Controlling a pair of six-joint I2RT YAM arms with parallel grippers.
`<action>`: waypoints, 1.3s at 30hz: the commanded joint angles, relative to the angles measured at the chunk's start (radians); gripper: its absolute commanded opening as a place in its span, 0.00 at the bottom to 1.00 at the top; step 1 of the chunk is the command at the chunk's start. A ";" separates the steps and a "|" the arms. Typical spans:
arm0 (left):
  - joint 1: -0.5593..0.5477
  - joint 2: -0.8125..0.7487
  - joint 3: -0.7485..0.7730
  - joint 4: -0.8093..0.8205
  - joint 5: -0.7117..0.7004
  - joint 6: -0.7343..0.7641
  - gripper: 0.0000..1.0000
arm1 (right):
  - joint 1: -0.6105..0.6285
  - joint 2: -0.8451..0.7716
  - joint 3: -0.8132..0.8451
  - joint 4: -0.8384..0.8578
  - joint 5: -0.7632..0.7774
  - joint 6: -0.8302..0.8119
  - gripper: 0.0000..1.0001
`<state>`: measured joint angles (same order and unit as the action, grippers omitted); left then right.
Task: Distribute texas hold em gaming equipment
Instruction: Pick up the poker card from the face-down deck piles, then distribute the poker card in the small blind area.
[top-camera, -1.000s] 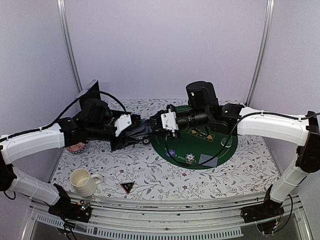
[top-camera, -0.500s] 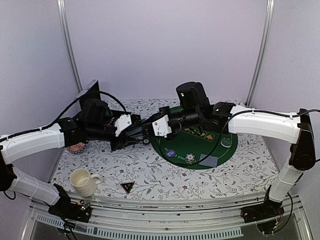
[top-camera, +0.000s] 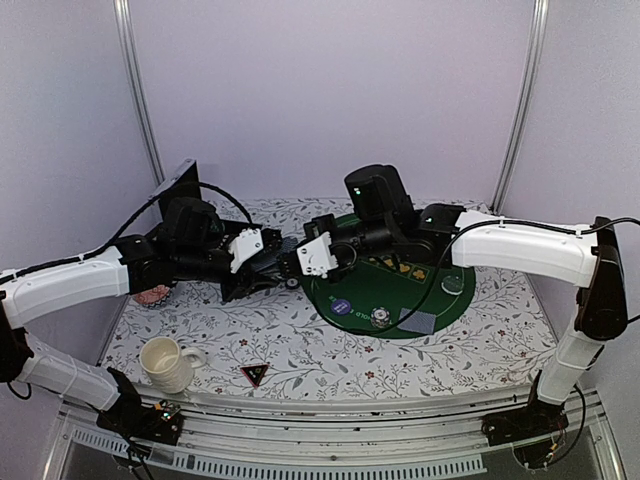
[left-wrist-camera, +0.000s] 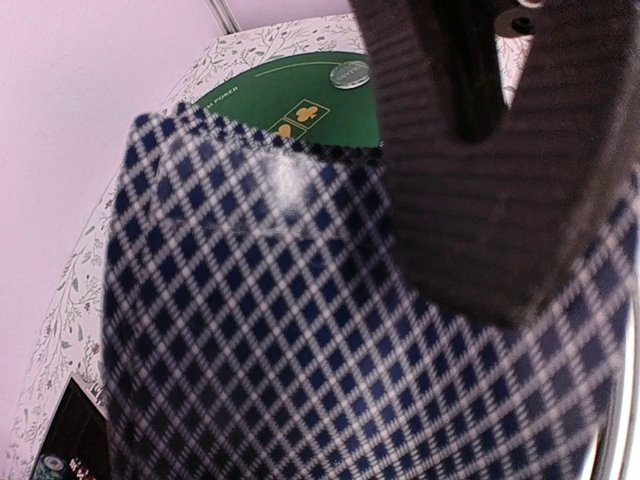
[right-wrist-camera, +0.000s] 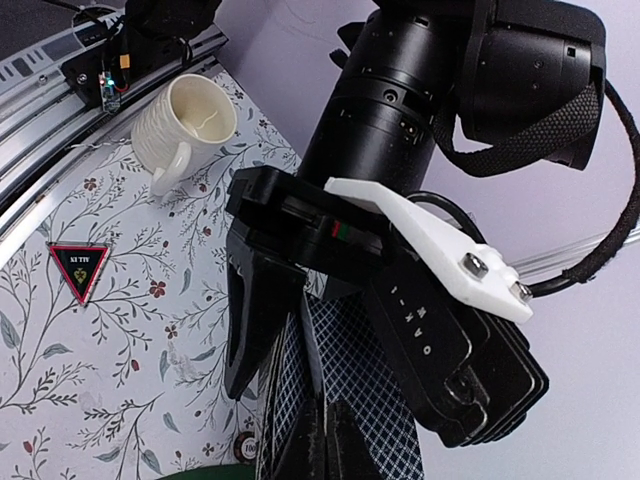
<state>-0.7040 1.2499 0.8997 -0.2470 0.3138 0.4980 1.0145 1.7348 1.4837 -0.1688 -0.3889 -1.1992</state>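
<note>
Over the green mat (top-camera: 420, 290) edge | left gripper (top-camera: 272, 267) clamped on playing cards (left-wrist-camera: 300, 330) — thin, slick, bendy; pinch a free corner | right gripper (top-camera: 293, 267) — closure unclear.

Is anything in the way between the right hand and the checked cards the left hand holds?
Nothing visible is. The right hand is right up against the blue-and-white checked playing cards gripped in the left hand, with no other object between them.
</note>
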 joint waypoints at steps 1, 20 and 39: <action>0.005 -0.006 -0.010 0.015 0.015 0.007 0.38 | 0.007 -0.027 -0.001 -0.010 0.050 0.035 0.02; 0.005 0.011 -0.012 0.007 0.009 0.005 0.39 | -0.024 -0.185 -0.153 0.047 0.089 0.099 0.01; 0.005 0.009 -0.002 0.005 0.001 -0.006 0.39 | -0.145 -0.633 -0.442 0.090 0.148 0.369 0.01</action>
<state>-0.7040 1.2552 0.8997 -0.2504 0.3058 0.4988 0.9001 1.1824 1.1000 -0.0948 -0.2916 -0.9352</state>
